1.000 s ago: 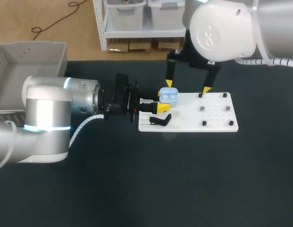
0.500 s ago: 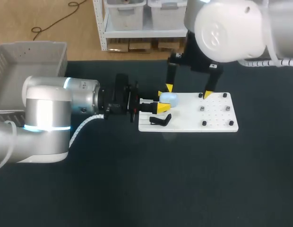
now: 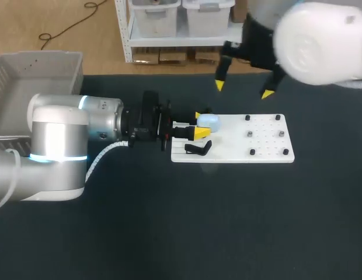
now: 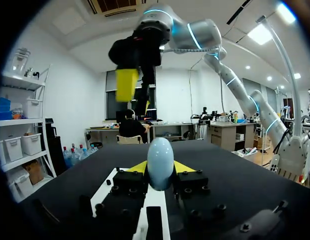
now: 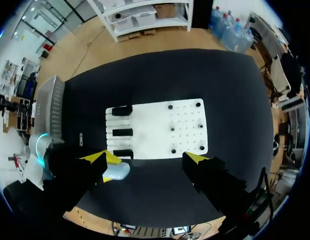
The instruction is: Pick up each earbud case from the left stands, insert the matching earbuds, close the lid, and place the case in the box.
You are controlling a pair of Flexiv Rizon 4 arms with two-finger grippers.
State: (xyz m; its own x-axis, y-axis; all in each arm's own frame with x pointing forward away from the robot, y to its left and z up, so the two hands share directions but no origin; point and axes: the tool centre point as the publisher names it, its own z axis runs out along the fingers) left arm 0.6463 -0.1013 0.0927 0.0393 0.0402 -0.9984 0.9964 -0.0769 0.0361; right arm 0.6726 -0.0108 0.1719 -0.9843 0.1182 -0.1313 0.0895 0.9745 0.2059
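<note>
the grey box (image 3: 17,87) at far left shows no case inside. above the white board (image 3: 263,146) my right gripper (image 3: 243,89) hangs spread and empty. my left gripper (image 3: 199,125) pinches the pale blue case (image 3: 209,121) at the board's left end, lid closed, contents hidden. it looks light, hard and slippery, so grip the broad sides.

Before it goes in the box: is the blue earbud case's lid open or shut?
Shut: the earbud case shows one smooth shell, no raised lid.
</note>
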